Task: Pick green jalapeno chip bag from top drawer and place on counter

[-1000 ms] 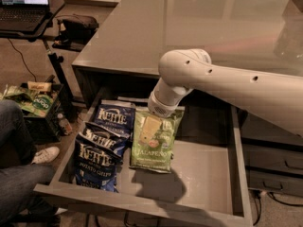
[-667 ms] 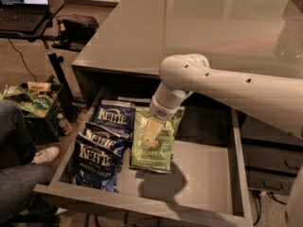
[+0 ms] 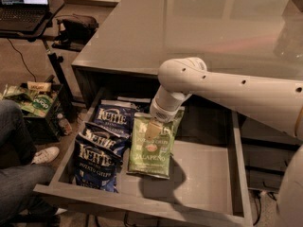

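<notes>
Gleaming counter (image 3: 189, 27); hand (image 3: 154, 128) over drawer (image 3: 203, 174)

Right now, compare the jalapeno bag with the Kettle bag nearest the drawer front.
The jalapeno bag is green; the front bag is dark blue. The jalapeno bag lies mid-drawer under the pincer; the front bag lies by the left wall, nothing over it. Both are Kettle bags lying in the top drawer.

Three dark blue Kettle bags (image 3: 99, 155) overlapping, lower left of centre. Open laptop (image 3: 22, 3) on a black stand (image 3: 47, 20), upper left. Dark pouch (image 3: 76, 24) just beside it. Black crate (image 3: 35, 119) of green snack packs, left edge. Jeans leg (image 3: 19, 178) and white shoe (image 3: 46, 154), lower left.
</notes>
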### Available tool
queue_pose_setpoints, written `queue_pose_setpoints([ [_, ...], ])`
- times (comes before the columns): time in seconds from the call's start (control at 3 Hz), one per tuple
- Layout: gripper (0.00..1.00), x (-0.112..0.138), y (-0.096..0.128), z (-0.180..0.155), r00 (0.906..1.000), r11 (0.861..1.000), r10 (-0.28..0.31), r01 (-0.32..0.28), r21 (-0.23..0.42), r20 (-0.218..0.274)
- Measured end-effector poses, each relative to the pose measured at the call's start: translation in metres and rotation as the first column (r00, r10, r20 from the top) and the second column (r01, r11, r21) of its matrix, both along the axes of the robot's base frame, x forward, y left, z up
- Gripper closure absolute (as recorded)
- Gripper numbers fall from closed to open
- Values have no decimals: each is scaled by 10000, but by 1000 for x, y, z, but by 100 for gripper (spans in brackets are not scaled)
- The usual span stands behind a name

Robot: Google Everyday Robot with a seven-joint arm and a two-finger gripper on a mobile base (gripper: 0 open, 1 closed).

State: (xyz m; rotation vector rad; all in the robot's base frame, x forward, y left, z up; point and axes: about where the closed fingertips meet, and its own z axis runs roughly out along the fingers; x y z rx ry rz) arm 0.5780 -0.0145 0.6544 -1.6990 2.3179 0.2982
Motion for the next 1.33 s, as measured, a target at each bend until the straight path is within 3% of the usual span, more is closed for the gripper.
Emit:
queue_pose_setpoints([
  [0.67,88,0,0,0,10000,10000,1,-1,0,-1],
  [1.0,100,-4,-1,10,10000,9990,12,-10,442,-46],
  [1.33,100,-18,-12,40,9998,9932,-177,192,1149,-135],
])
